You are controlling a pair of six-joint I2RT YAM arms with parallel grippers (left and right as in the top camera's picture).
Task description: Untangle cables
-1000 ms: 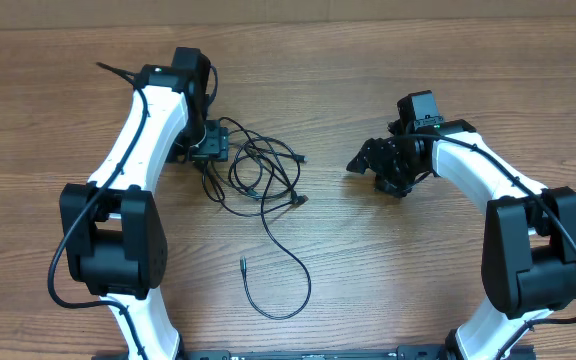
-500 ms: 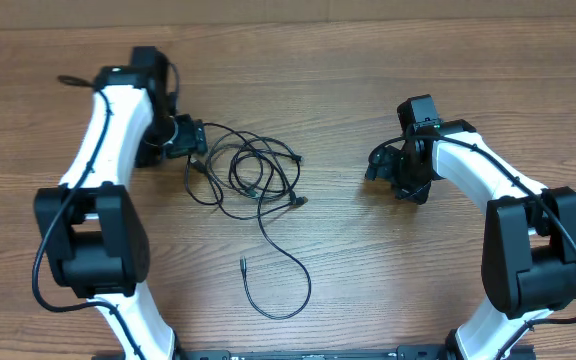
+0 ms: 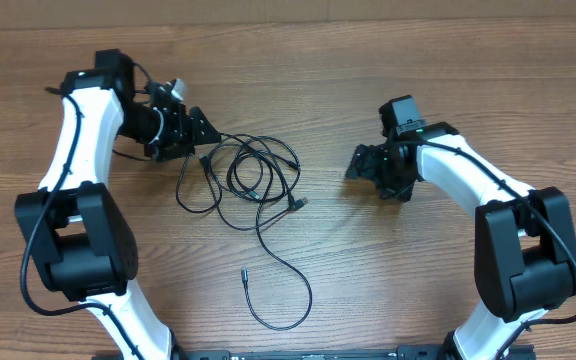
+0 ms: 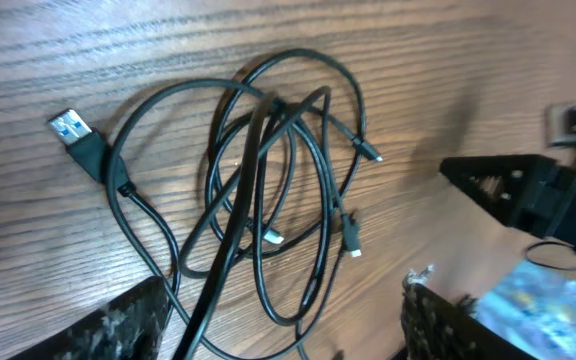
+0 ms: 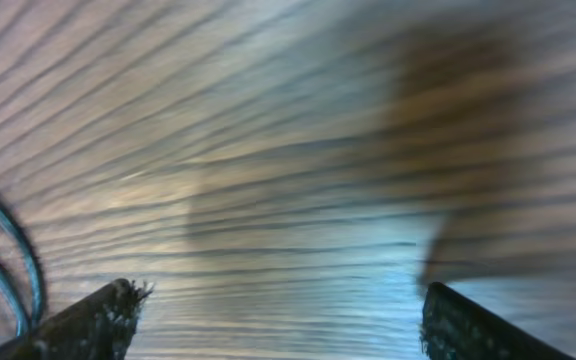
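The cables (image 3: 256,178) lie in a loose black tangle left of the table's middle, with one long tail curling down to a small plug (image 3: 243,270). In the left wrist view the tangle (image 4: 268,180) fills the centre, with a USB plug (image 4: 73,130) at its left. My left gripper (image 3: 206,128) sits at the tangle's upper left, pointing at it. It is open (image 4: 288,325), and cable strands run across the wood between its fingers (image 4: 118,325). My right gripper (image 3: 358,165) is open, to the right of the tangle and apart from it. Only blurred wood shows between its fingers (image 5: 88,320).
The bare wooden table (image 3: 388,260) surrounds the tangle. Cable loops (image 5: 8,250) show at the right wrist view's left edge. My right gripper (image 4: 528,190) shows beyond the tangle in the left wrist view. Both arm bases stand at the near edge.
My left arm rose and turned, and its gripper now points right at the tangle. The tangle's left loop was pulled a little left. My right gripper drew right, then came back left.
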